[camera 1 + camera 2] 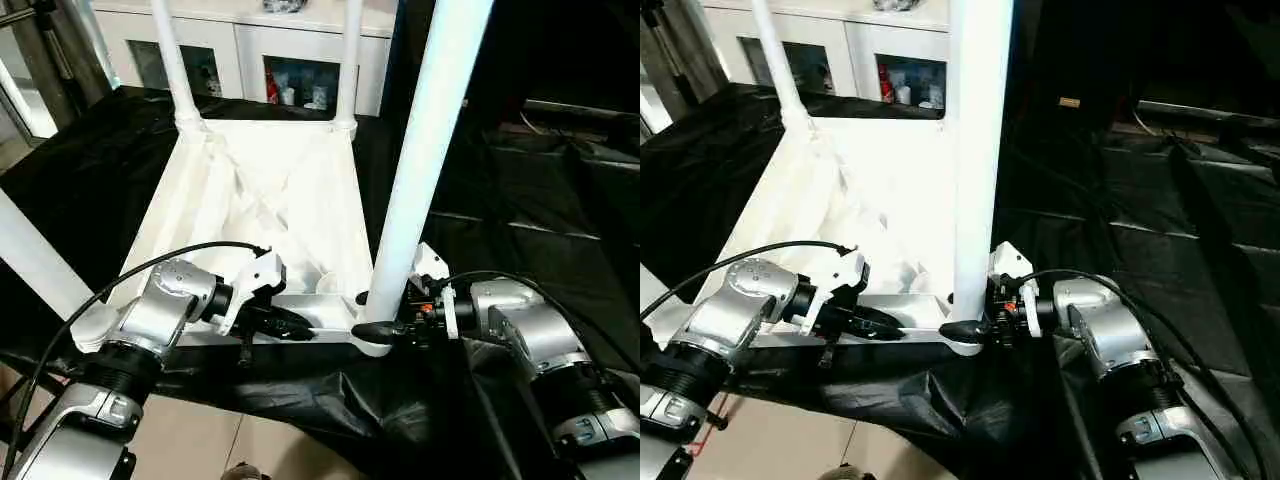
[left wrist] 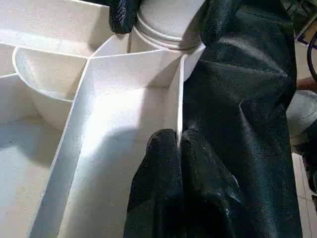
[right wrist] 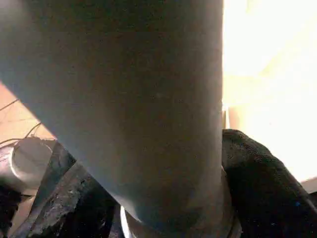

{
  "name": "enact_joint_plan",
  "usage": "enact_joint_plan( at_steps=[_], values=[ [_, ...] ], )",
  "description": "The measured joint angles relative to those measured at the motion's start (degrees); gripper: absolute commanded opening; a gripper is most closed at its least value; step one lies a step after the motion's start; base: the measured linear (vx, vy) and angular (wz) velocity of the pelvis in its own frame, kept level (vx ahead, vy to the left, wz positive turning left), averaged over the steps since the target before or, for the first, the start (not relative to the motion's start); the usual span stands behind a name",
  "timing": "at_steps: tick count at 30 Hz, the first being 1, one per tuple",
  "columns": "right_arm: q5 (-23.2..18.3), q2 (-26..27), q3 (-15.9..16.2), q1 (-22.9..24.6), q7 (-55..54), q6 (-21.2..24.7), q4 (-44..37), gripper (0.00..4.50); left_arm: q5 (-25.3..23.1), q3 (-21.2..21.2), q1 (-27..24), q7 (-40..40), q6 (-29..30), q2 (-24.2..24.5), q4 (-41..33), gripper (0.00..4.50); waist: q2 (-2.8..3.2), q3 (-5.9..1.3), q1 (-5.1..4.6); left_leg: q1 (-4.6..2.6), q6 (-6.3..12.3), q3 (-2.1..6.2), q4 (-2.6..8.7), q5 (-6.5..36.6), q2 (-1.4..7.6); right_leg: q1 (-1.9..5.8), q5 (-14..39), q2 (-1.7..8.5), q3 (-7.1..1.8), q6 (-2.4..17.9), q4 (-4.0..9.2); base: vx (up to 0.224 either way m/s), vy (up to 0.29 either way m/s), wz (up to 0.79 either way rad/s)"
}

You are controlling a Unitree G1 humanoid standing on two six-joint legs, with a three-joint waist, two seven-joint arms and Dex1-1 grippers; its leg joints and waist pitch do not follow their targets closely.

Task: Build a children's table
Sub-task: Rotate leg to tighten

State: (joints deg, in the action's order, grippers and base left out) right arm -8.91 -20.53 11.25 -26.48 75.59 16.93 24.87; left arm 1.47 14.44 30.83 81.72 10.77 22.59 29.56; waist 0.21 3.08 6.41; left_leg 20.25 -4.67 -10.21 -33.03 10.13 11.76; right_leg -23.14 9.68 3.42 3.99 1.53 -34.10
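the children's table [image 1: 270, 200] lies upside down on a bench draped in black cloth [image 1: 520, 230], its ribbed underside facing up. its near edge runs along the front of the bench, close to where the cloth folds over and drops toward the floor [image 1: 200, 440]. the two far legs [image 1: 172, 60] stand upright in their corner sockets, near the white cabinet [image 1: 250, 50] behind. another leg [image 1: 30, 260] shows at the picture's left border. the near-right leg [image 1: 425, 150] rises from its round socket [image 1: 372, 340] at the table's front right corner, tilting a little rightward toward its top.

the left hand [image 1: 285, 322] sits at the near rim of the table top, its two black fingers [image 2: 158, 178] pressed together over the thin white wall of that rim, pinching it. in the left wrist view the cloth lies right against the outer side of that wall, so there is little spare room on that side; inside the wall the rib compartments are open.

the right hand [image 1: 385, 325] reaches in from the right at the base of the near-right leg, one finger [image 1: 372, 330] in front of the leg and the other behind it, straddling the leg just above the socket. whether they press the leg or only flank it i cannot tell. to the right of that corner the cloth spreads flat and wide, with open room around the right forearm [image 1: 530, 340].
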Motion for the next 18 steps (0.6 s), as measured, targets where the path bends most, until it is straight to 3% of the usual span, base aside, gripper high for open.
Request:
enact_joint_plan(
  at_steps=[5,9,12,18],
  values=[
    [0.1,1.73,-3.0,0.89,-5.99,0.45,0.46,2.66,-0.11,-1.34,0.49,-4.71,2.45,-2.34,1.09,0.0,0.02,-0.01,-0.01,-0.11,-0.01,-0.06,-0.03,0.0,0.0,0.09,0.05,0.01,-0.06,-0.11,-0.04,0.0,0.0,0.0],
    [2.14,8.39,-8.37,-1.3,-23.33,-0.88,5.72,2.59,-1.3,-3.11,3.24,-13.79,4.37,-5.87,5.19,0.0,-0.01,-0.03,-1.69,-0.25,-0.06,0.03,0.0,-0.03,-0.04,0.09,0.12,0.0,-0.02,-0.28,-0.06,0.0,0.0,0.0],
    [2.64,11.15,-10.52,-3.21,-33.0,-1.97,9.27,2.56,-1.75,-3.64,4.3,-19.69,5.21,-8.71,6.77,0.0,0.01,-0.05,-2.45,-0.29,-0.07,0.22,0.02,-0.03,-0.1,0.11,0.12,0.01,0.06,-0.29,0.05,-0.018,0.0,-0.04],
    [3.85,15.52,-14.11,-6.25,-46.37,-3.78,13.84,2.56,-3.44,-4.63,6.31,-27.56,6.17,-12.77,8.96,0.0,0.02,-0.05,-3.09,-0.28,-0.06,0.27,-0.02,-0.03,-0.13,0.04,0.11,0.0,0.04,-0.27,0.09,0.0,0.0,0.0]
  ],
)
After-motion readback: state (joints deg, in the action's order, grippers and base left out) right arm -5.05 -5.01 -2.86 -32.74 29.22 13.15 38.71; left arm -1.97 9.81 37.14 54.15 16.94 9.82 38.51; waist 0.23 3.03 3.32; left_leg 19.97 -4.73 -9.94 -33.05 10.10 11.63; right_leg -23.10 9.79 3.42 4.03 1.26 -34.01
